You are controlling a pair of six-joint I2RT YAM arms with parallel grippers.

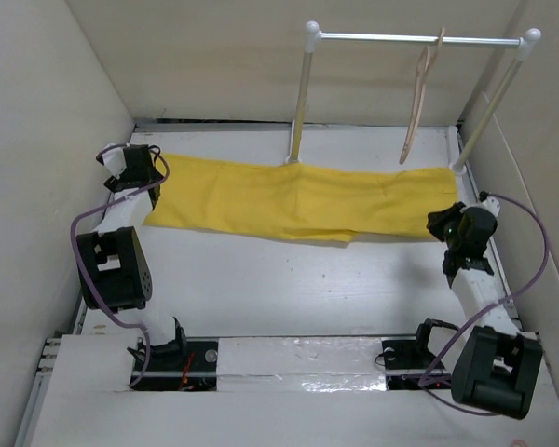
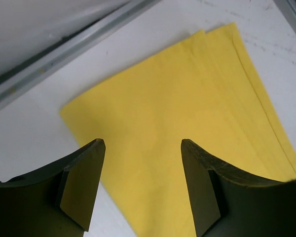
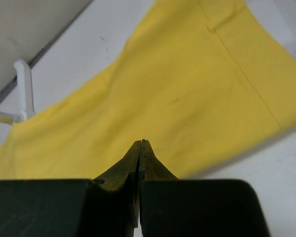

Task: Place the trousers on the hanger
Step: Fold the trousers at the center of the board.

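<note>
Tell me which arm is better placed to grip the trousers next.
Left, probably. The left claw is open over one end of the trousers, cloth visible in the gap. The right claw sits over the other end but is shut, apparently on nothing, so it would have to open first.

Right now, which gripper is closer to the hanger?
Right. The right gripper is at the trousers' end nearest the hanger; the left gripper is at the opposite end.

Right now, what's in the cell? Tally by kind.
yellow trousers: 1
wooden hanger: 1
white rail: 1
robot arms: 2 (left arm, right arm)
total: 5
</note>
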